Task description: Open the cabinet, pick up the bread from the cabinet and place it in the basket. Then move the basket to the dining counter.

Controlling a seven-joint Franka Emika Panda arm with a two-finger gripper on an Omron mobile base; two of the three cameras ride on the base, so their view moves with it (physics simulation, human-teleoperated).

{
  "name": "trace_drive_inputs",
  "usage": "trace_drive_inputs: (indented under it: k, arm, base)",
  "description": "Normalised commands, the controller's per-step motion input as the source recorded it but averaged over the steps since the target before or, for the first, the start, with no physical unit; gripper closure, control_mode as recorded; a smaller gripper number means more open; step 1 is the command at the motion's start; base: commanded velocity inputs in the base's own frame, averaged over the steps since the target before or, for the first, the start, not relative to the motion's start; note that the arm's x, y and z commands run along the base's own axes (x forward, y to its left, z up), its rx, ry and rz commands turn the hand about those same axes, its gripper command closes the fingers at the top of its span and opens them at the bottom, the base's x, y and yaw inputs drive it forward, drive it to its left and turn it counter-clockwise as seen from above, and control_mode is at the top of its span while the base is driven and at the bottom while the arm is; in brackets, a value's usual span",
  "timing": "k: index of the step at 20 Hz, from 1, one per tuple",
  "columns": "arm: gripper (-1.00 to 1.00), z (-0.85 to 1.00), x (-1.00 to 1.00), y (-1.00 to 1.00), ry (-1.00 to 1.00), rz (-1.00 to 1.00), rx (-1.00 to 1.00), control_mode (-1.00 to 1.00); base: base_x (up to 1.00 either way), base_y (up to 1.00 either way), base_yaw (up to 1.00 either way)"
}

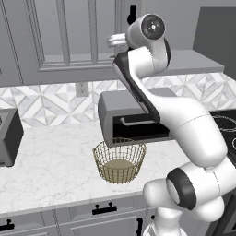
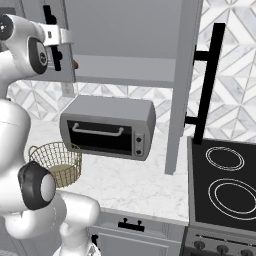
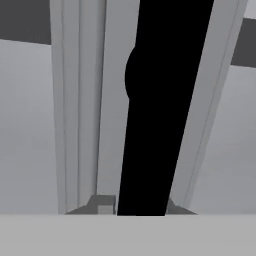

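Two dark fingertips [image 3: 102, 204] sit either side of the black bar handle [image 3: 162, 107] in the hand view — the claw [image 3: 141, 206] is clamped on that handle, right against the grey frame of the cabinet [image 3: 82, 110] door. From the left base view the white arm reaches up from the lower right to the cabinet [image 1: 64, 37] doors above the surface [image 1: 50, 161], its wrist at the handle [image 1: 132, 14] where the doors meet. From the right base view the claw [image 2: 52, 35] grips the handle [image 2: 49, 15] at the upper left, and a small brown lump, the bread [image 2: 75, 64], peeks out just beside it at the cabinet's lower edge.

On the marble surface stands the wire-mesh basket [image 1: 119, 160], upright, just in front of a grey toaster oven [image 1: 120, 115]. In the right base view the basket [image 2: 55, 162] sits to the left of the toaster oven [image 2: 107, 127] — partly behind the arm. A black cooktop [image 2: 225, 182] lies well to the right, with a second cabinet door [image 2: 182, 85] standing open and edge-on beside it.
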Motion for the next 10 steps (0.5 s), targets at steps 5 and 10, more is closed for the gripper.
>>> trace_drive_inputs:
  k: [5, 10]
  arm:
    - [1.0, 0.04, -0.65, 0.23, -0.02, -0.09, 0.0, -1.0]
    - [1.0, 0.21, -1.0, 0.3, 0.0, -0.1, 0.0, -1.0]
  base:
    - [0.0, 0.0, 0.0]
    - [0.0, 0.0, 0.0]
